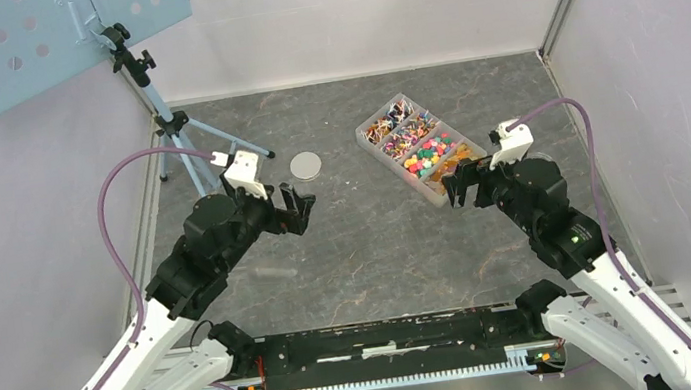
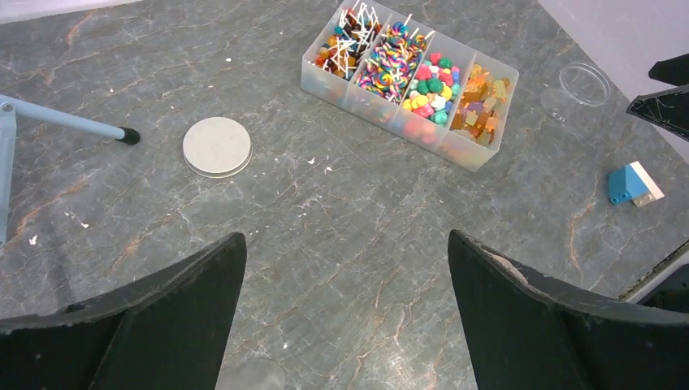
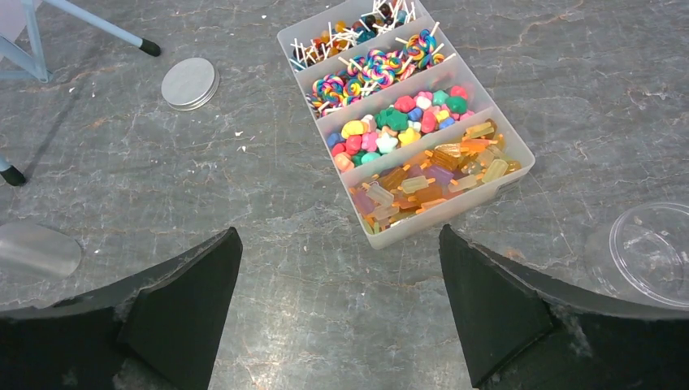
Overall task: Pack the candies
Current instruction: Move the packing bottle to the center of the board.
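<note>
The candies (image 1: 429, 151) fill a clear box (image 1: 384, 152) of several compartments at the back right of the table. Its compartments hold lollipops, swirled lollipops, small pink, green and yellow sweets (image 3: 396, 128) and amber ice-lolly-shaped ones (image 3: 431, 179). The candies also show in the left wrist view (image 2: 431, 88). My left gripper (image 1: 298, 209) is open and empty, well left of the box. My right gripper (image 1: 459, 183) is open and empty, just in front of the box's near end. In the wrist views, the left gripper (image 2: 347, 236) and the right gripper (image 3: 339, 230) have bare table between their fingers.
A grey round lid disc (image 1: 305, 166) lies left of the box. A clear round container (image 3: 654, 253) lies right of the box. A clear jar (image 3: 36, 248) lies on its side mid-left. A blue and white brick (image 2: 634, 184) lies at the right. A tripod (image 1: 173, 127) stands back left.
</note>
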Controlling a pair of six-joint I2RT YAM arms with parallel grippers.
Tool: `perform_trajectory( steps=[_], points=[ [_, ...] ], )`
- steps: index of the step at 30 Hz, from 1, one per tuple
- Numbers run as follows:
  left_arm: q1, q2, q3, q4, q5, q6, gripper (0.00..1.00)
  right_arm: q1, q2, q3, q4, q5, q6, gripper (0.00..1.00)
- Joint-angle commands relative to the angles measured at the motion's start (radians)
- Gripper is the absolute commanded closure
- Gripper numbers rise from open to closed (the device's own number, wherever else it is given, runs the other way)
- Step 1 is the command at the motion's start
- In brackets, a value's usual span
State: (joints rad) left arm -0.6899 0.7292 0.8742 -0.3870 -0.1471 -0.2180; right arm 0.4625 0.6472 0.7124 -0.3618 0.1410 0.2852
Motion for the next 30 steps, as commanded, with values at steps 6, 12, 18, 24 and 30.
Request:
perform_trajectory(
  steps=[6, 12, 18, 24, 30],
  points=[
    [-0.002, -0.050, -0.007, -0.001, 0.000, 0.054, 0.00, 0.003, -0.061, -0.003, 0.049, 0.072, -0.025, 0.02],
    [-0.002, -0.133, -0.046, -0.040, -0.018, 0.069, 0.00, 0.003, -0.034, -0.011, 0.062, 0.172, -0.043, 0.02],
    [-0.003, -0.196, -0.081, -0.084, -0.078, 0.094, 0.00, 0.003, 0.119, -0.002, 0.032, 0.532, -0.114, 0.02],
    [-0.002, -0.209, -0.107, -0.069, -0.087, 0.086, 0.00, -0.121, 0.394, 0.087, -0.030, 0.657, -0.141, 0.15],
    [-0.003, -0.203, -0.107, -0.078, -0.067, 0.072, 0.00, -0.365, 0.602, 0.160, 0.001, 0.455, -0.153, 0.49]
  ],
)
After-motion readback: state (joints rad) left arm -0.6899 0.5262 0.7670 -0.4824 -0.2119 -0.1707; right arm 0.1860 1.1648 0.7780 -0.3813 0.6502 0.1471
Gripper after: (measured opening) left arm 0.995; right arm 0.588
